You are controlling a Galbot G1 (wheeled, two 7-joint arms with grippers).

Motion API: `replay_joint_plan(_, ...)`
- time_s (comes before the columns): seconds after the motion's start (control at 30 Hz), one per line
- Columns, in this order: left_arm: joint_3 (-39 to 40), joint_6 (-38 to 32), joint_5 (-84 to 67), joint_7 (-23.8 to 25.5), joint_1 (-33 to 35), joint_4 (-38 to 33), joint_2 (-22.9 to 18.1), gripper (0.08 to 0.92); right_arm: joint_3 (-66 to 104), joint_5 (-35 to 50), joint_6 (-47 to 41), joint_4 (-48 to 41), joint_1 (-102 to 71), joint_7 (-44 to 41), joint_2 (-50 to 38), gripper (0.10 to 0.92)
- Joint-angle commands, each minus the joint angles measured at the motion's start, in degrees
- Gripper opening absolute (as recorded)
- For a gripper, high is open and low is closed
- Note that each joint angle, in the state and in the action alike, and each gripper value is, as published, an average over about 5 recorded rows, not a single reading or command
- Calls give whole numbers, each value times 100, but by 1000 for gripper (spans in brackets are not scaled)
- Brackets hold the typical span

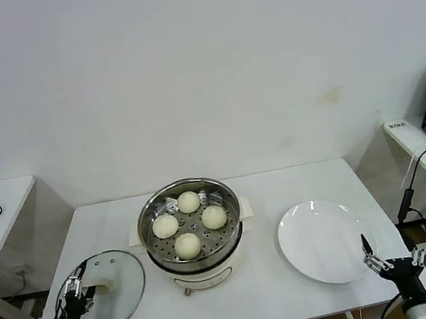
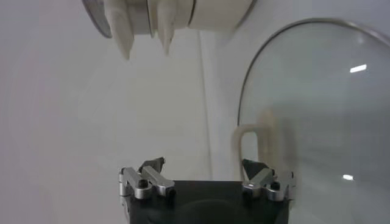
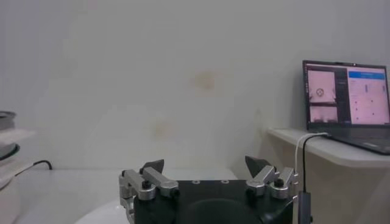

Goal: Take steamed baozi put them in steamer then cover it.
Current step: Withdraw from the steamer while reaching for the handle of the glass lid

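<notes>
A white table (image 1: 109, 215) stands before a plain white wall. All 4 steamed baozi (image 1: 188, 244) sit in the steamer (image 1: 194, 234) at the table's middle. The cover (image 1: 112, 291) lies by the front-left corner. The left gripper (image 1: 77, 285) hovers wide open and empty beside its handle (image 2: 247, 146); it should straddle the handle squarely, then close. The right gripper (image 1: 390, 261) waits open and empty at the front-right corner near the plate (image 1: 325, 240).

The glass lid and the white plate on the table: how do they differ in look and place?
The glass lid is clear, with a metal rim and a cream handle; the plate is plain opaque white. The lid lies left of the steamer, by the left gripper; the plate lies to its right, near the right gripper. Both are round and lie flat.
</notes>
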Motion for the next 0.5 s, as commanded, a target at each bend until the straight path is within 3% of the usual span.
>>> replay_joint_plan(0.03,85,7,40,-11,-391,335,-5,823,-11,-9,3,-25,-2,-2,20,823)
replay_joint_plan(0.3,112,15,26,8,-456,460,-4,814,-24,-23,22,-43,0,-4,33,823)
replay_joint_plan(0.5,118,2,8,-34,-436,556,-2,671,-28,-26,30,-30,-8,-4,36,823)
